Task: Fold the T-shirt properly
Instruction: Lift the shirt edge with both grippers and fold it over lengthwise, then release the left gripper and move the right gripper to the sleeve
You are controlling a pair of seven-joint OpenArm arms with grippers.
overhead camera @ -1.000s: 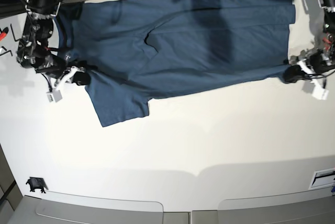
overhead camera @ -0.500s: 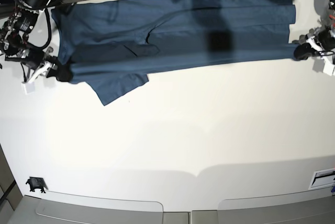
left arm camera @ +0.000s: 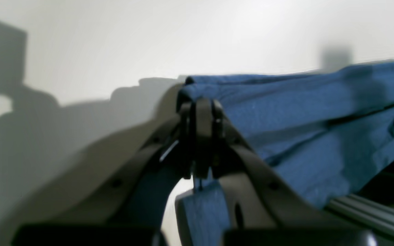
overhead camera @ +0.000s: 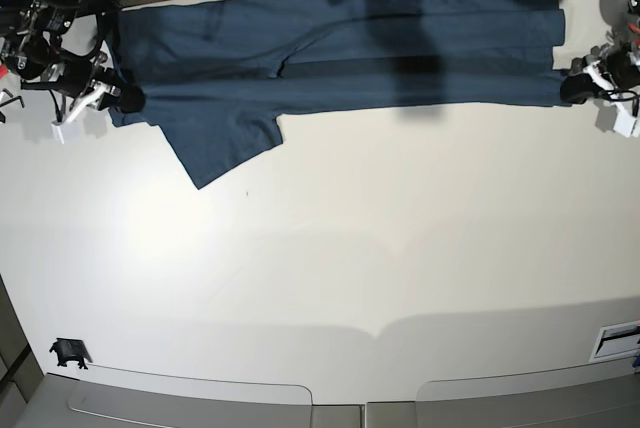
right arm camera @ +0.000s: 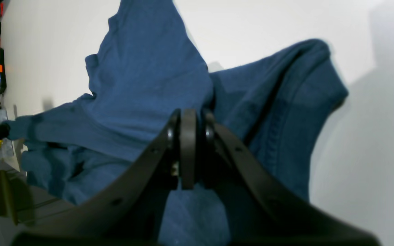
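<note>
Your left gripper (overhead camera: 578, 88) is clamped tight on one end of the dark teal-blue cotton T-shirt (overhead camera: 330, 58), and your right gripper (overhead camera: 122, 101) is pinched shut on the opposite end. The shirt is stretched long between them along the far edge of the white worktop (overhead camera: 330, 268), folded lengthwise, one short sleeve (overhead camera: 222, 138) flopping toward the middle.

Both matte black end effectors, the left end effector (left arm camera: 202, 102) and the right end effector (right arm camera: 187, 118), had slim curved plastic fingers dotted with small round screw holes, white brackets and dark cables behind them.
</note>
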